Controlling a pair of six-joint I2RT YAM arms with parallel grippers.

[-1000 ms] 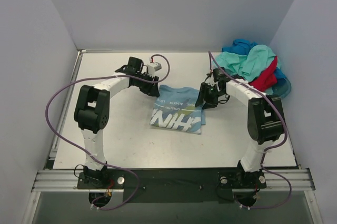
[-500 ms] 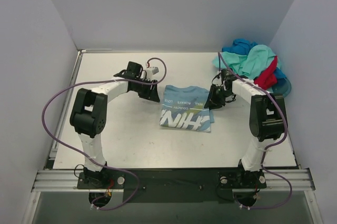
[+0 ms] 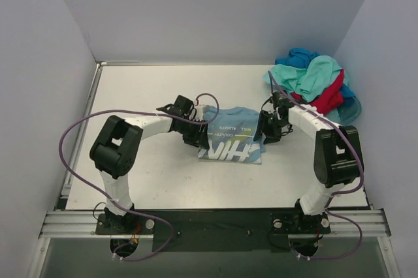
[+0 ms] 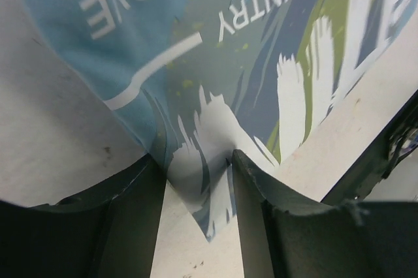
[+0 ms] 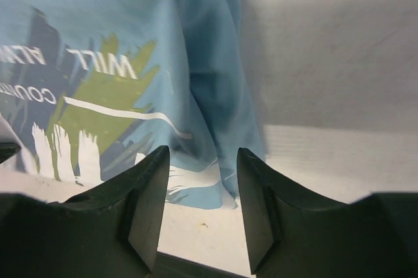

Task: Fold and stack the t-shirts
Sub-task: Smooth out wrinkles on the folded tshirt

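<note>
The shirt (image 3: 232, 136) is flanked, with the left gripper (image 3: 202, 137) at 9 o'clock and the right gripper (image 3: 264, 130) at 3 — both parted, nothing held.

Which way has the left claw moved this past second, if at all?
Yes. The left claw moved away from the table's far edge, nearer and slightly right, onto the light-blue t-shirt.

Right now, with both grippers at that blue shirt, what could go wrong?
The left gripper straddles a puckered corner of the light blue t-shirt; closing might grab only one layer and undo the fold. The right gripper sits open at the opposite edge, so uneven pulls could skew the shirt. The right arm works close to the heap of unfolded shirts and might drag one.
</note>
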